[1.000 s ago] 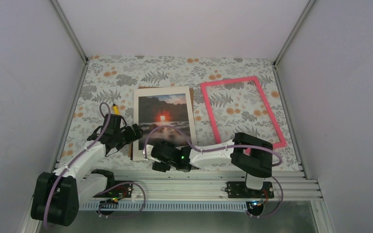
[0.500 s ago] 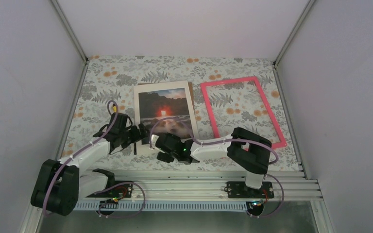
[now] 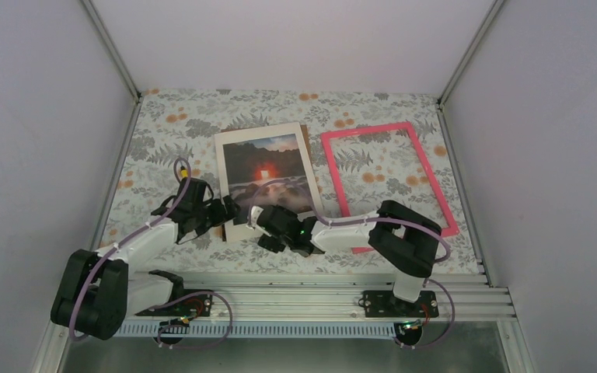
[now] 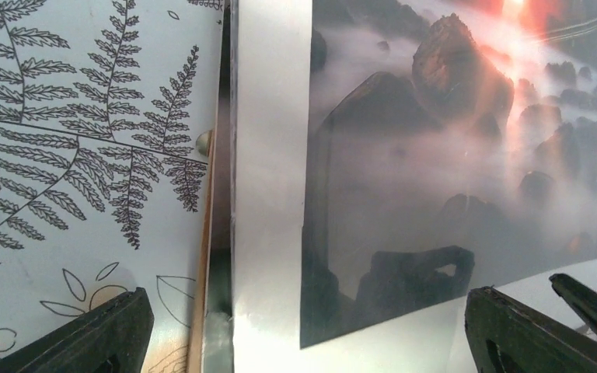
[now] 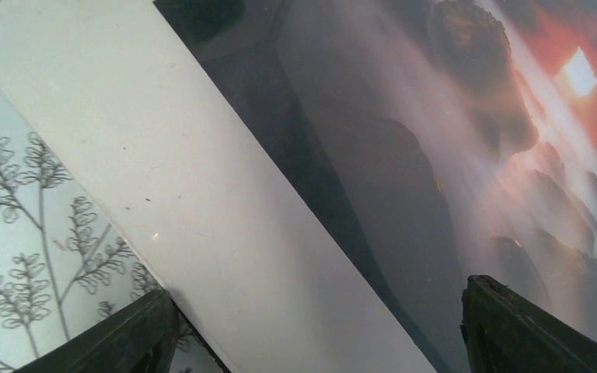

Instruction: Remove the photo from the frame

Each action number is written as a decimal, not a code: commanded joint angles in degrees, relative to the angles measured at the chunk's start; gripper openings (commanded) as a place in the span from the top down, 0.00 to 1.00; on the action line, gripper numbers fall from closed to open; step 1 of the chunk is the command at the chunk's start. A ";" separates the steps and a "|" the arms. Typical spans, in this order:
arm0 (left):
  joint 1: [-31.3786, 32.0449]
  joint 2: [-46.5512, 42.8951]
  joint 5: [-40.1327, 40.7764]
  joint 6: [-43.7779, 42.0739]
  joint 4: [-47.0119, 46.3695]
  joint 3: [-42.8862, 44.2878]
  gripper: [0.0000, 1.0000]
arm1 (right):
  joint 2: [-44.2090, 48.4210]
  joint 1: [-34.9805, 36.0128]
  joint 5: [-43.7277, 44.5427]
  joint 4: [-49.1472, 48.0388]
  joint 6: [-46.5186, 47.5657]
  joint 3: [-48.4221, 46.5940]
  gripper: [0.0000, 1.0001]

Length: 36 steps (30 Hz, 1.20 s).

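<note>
The white-bordered rectangular photo [image 3: 268,171] of a dark cloudy landscape with a red sun lies face up on the floral tablecloth [image 3: 163,132], just left of the thin pink rectangular frame [image 3: 433,177]. At its near edge, the left gripper [image 3: 228,210] and right gripper [image 3: 258,217] both spread wide, gripping nothing.

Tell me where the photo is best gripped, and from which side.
Grip the photo by its white border at the left edge, coming in low from the left gripper's side. It lies flat and thin, and there a dark gap shows above the brown backing board, likely room for a finger.
</note>
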<state>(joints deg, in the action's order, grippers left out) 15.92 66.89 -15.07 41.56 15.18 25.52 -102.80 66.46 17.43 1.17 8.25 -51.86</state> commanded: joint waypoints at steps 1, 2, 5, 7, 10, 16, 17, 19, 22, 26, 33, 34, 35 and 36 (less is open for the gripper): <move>0.20 -2.34 0.30 0.36 2.34 0.22 0.00 | 2.71 -1.74 1.58 -0.59 -2.18 0.91 0.18; 0.20 -2.80 0.05 0.53 2.53 -0.01 0.00 | 3.05 -2.03 1.58 -0.55 -2.48 1.06 0.18; 0.33 -3.55 -0.94 0.77 2.53 -0.58 0.00 | 4.27 -2.38 0.31 0.57 -2.88 1.11 0.18; 0.29 -3.63 -1.54 0.85 2.46 -0.85 0.00 | 5.17 -2.38 -1.30 1.53 -3.44 0.88 0.18; 0.26 -3.81 -3.02 1.25 1.52 -1.23 0.00 | 6.62 -2.46 -3.20 1.26 -4.49 1.49 0.16; 0.33 -4.90 -5.92 2.12 0.91 -1.33 0.00 | 8.78 -4.84 -4.51 2.41 -8.01 2.11 0.15; 0.27 -5.55 -6.04 2.13 1.20 -1.28 0.00 | 8.73 -5.11 -4.01 2.82 -8.31 2.11 0.15; 0.31 -6.60 -6.53 2.36 1.51 -1.24 0.00 | 8.73 -5.71 -3.25 3.65 -8.86 2.15 0.15; 0.35 -7.18 -7.61 2.62 1.14 -1.31 0.00 | 9.24 -6.75 -3.16 3.64 -10.07 2.85 0.15; 0.89 -6.36 -9.22 3.04 -0.79 -1.65 0.00 | 9.52 -7.61 -3.02 3.66 -10.86 3.69 0.14; 2.02 -2.88 -10.87 3.46 -4.02 -2.48 0.01 | 10.26 -9.27 -1.36 4.10 -12.37 4.76 0.14; 2.14 -2.47 -10.81 3.41 -4.14 -2.43 0.01 | 10.52 -9.53 -1.14 4.15 -12.62 5.01 0.14; 2.22 -2.02 -10.79 3.36 -4.22 -2.43 0.01 | 10.83 -9.85 -1.00 4.11 -12.83 5.16 0.14; 2.34 -1.73 -10.66 3.43 -4.12 -2.54 0.00 | 11.19 -10.07 -0.99 4.10 -12.94 5.42 0.14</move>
<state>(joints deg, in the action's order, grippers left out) 17.78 63.88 -24.47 44.40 12.86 23.64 -94.00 57.60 14.48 5.37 -2.55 -47.75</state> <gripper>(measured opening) 0.994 0.861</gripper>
